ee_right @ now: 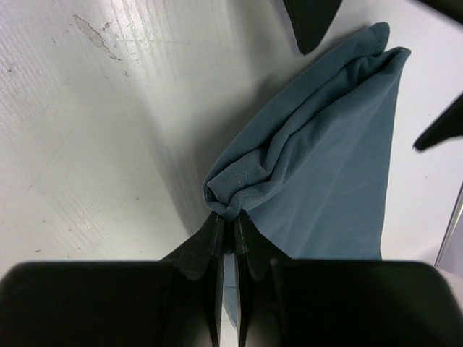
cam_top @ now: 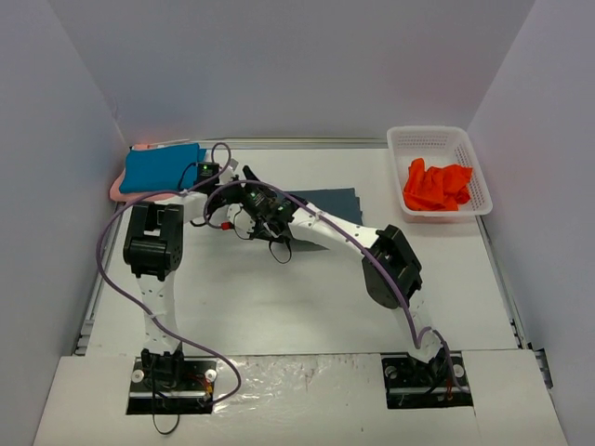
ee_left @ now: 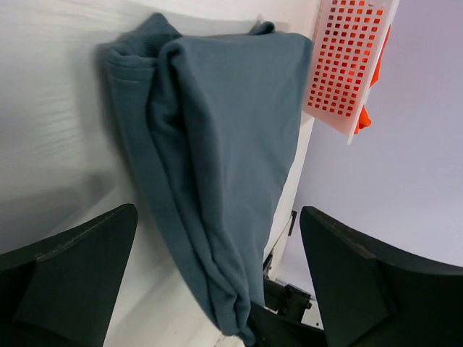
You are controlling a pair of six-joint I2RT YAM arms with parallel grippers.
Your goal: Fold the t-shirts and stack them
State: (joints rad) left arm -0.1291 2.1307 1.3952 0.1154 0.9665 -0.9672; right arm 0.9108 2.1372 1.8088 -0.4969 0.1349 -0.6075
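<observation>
**Grey shirt** (cam_top: 325, 200): tabletop (cam_top: 279, 297) centre, roughly folded, layers doubled along one long edge.
**Right jaws**: together, clamped on a small bunched corner at the shirt's 9 o'clock end.
**Left jaws**: wide apart, holding nothing, hanging over the same shirt close to the right wrist.
**Teal shirt** (cam_top: 163, 167): folded, 10 o'clock, lying on pink shirt (cam_top: 116, 189).
**Orange shirt** (cam_top: 437, 186): crumpled in basket (cam_top: 437, 135), 2 o'clock.
**Risk**: the pinch is thin and at the very edge, so a pull may slip the cloth free or drag the fold open. The wrists sit close, so a hasty swing may knock them together
</observation>
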